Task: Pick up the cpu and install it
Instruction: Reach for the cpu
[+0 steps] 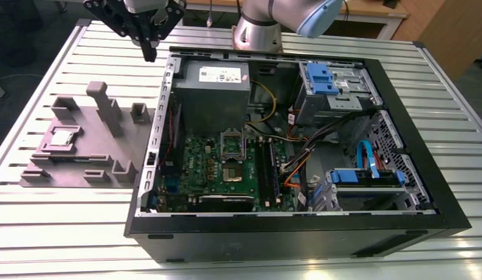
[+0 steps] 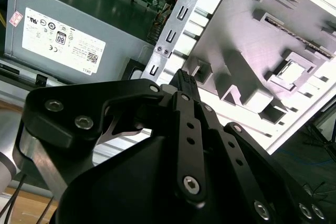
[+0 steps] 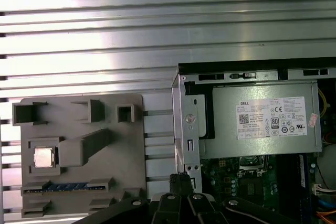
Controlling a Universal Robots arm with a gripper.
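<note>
Ribbed metal table (image 1: 70, 233) under computer case (image 1: 303, 233) and tray (image 1: 85, 149) with cpu (image 1: 63, 137)

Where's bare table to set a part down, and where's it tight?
Bare table slats: in front of the tray and case; beyond the tray, by the gripper; along the case on the exterior view's right. Tight: inside the case, packed with cables and drive bays; the tray, all raised blocks around the cpu.

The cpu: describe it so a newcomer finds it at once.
On the exterior view's left of the open computer case lies a purple-grey tray. The cpu sits in its square recess: the one flat silvery square among dull raised blocks.
</note>
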